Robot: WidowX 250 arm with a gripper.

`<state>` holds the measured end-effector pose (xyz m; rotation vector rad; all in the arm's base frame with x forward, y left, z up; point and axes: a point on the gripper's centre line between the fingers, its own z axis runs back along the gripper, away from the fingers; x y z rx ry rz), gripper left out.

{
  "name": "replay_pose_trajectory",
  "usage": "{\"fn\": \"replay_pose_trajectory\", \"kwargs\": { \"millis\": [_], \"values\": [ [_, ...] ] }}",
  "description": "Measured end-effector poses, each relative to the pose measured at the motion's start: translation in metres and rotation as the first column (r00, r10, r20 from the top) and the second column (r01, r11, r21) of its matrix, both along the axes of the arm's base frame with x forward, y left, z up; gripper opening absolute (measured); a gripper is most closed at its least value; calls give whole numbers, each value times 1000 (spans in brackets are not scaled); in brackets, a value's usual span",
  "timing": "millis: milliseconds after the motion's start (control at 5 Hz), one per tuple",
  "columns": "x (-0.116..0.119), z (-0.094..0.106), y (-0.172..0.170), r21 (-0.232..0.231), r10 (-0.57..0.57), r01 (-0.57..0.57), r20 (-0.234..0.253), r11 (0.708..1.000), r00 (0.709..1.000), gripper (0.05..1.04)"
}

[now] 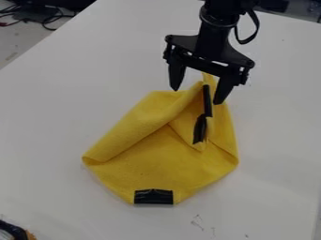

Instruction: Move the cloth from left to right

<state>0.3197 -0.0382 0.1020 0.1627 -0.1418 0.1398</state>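
Note:
The black gripper [197, 96] hangs over the far end of the yellow cloth, its two fingers spread wide apart. A raised, peaked fold of the cloth stands between the fingers, and neither finger is closed on it. The yellow cloth [150, 164] lies rumpled on the white table around the middle of the view, its left edge folded over. Black patches show on its near edge and along the raised fold at its right side.
The white table [56, 117] extends on all sides of the cloth. Dark cables [44, 18] lie beyond its edge at the upper left. A black and orange object [14, 230] sits at the lower left corner.

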Motion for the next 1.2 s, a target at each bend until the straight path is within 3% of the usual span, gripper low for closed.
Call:
{"fn": "replay_pose_trajectory", "kwargs": {
  "millis": [200,400,800,1200],
  "values": [
    [-1,-10,-1,0,6,-6,-29,1000,1000,1001],
    [-2,-32,-5,-29,30,-32,-45,999,999,1001],
    [26,-51,-2,-44,-44,41,-67,998,997,1000],
    [50,-52,11,-39,-88,85,-84,996,993,964]
  ]
}}
